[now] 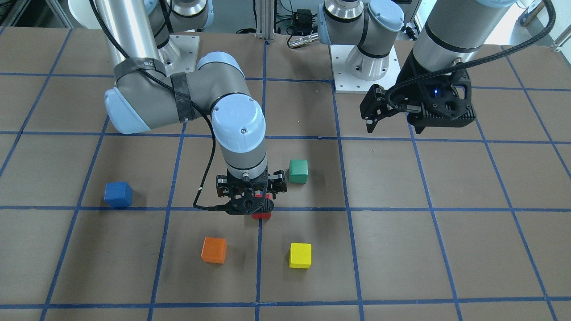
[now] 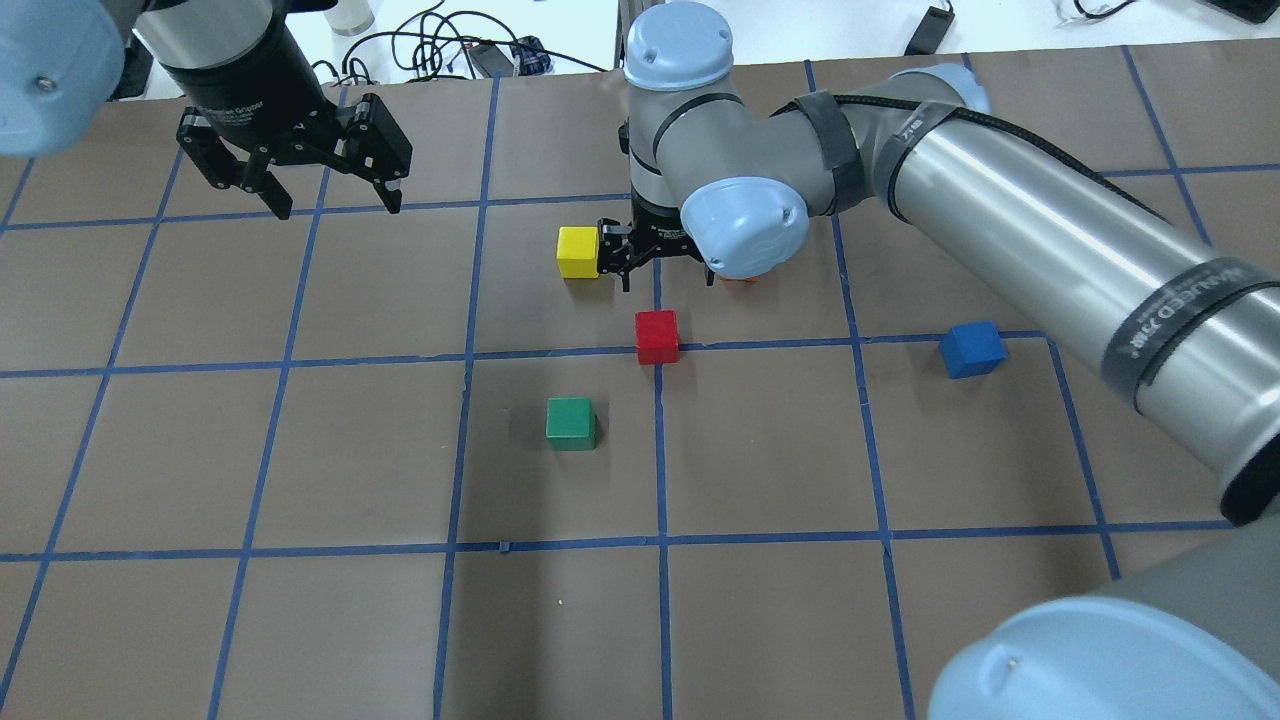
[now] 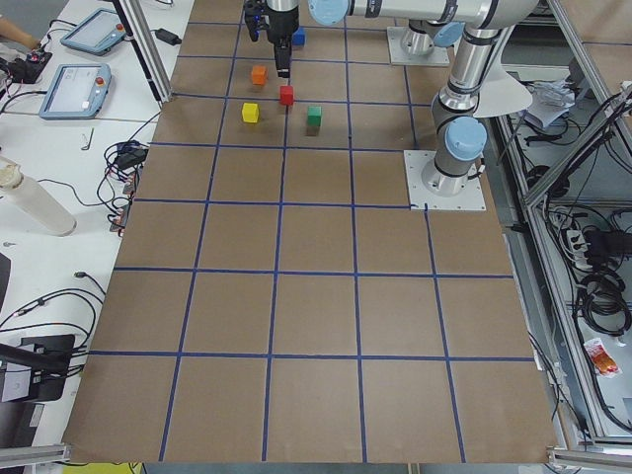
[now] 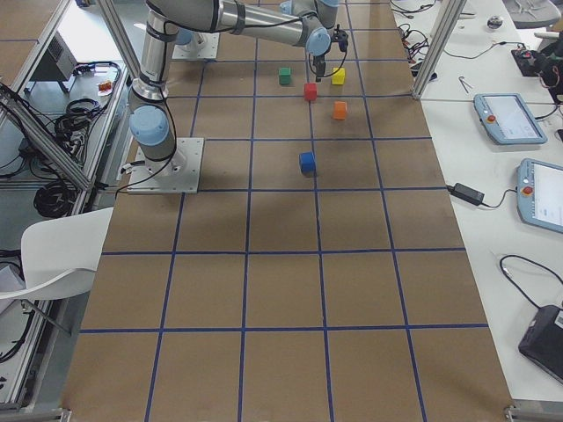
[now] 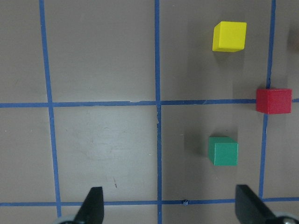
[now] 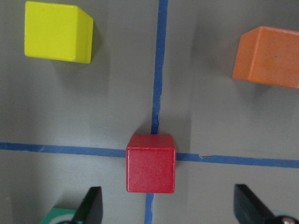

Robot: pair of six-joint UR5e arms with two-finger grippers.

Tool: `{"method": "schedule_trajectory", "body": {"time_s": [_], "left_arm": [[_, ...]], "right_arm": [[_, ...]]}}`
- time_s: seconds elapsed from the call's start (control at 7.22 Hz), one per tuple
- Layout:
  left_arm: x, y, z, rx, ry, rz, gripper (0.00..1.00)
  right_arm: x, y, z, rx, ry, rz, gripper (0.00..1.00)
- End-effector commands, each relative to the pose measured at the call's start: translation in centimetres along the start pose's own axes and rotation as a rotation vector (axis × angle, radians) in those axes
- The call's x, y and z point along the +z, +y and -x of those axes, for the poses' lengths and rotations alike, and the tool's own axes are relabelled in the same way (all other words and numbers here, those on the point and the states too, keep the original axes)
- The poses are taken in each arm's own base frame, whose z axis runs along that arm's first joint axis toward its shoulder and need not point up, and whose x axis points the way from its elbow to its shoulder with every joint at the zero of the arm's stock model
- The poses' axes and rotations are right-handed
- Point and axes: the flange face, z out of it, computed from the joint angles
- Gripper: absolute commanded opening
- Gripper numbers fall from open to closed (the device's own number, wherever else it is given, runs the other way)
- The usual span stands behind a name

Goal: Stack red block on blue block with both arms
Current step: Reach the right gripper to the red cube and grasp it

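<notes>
Sitting on the table's [image 2: 300, 450] tape crossing, the red block [image 6: 150, 163] looks light, rigid, matte: pinch opposite flat faces. Right tool [image 6: 170, 207] hovers over it, spread wide, empty; left tool [image 2: 338, 208], also released, and blue block [image 2: 972, 349] lie well apart.

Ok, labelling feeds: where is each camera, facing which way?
Front-facing: across the table, facing the robot; left arm, right arm.
Overhead: behind the robot, looking down; both arms.
Exterior left: table's left end, along it; both arms, far.
Exterior right: right end; likewise.
Left wrist: down, green block; own jaws.
Right wrist: down, red block; own jaws.
Shared: red block in both wrist views.
</notes>
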Motion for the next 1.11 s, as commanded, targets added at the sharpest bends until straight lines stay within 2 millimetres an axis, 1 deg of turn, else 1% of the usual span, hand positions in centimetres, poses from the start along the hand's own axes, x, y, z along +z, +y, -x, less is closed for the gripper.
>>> {"method": "schedule_trajectory", "body": {"time_s": [0.0,0.28,0.42,0.55,0.69,0.83,0.97], "left_arm": [[-1.3,0.6,-0.4,0.006,0.006,-0.023,1.0],[-0.4,0.3,-0.5,0.007,0.007,-0.007,1.0],[-0.9,0.1,-0.5,0.0,0.006,-0.021,1.0],[-1.8,1.0,-0.6,0.003,0.007,-0.032,1.0],[-1.6,1.0,-0.6,0.007,0.004,-0.027,1.0],[-1.4,0.3,-0.3,0.004,0.006,-0.03,1.0],[-2.3,0.9,-0.4,0.004,0.006,-0.049,1.0]], "right_arm": [[2.7,-0.3,0.2,-0.002,0.009,0.038,1.0],[4.8,-0.8,0.3,0.0,0.016,0.065,1.0],[5.8,-0.8,0.6,-0.003,-0.013,0.087,1.0],[6.3,-0.9,0.8,0.0,-0.037,0.097,1.0],[6.5,-0.8,0.8,-0.001,-0.037,0.1,1.0],[6.8,-0.8,0.8,-0.004,-0.034,0.104,1.0],[7.9,-1.2,0.8,-0.001,-0.035,0.087,1.0]]}}
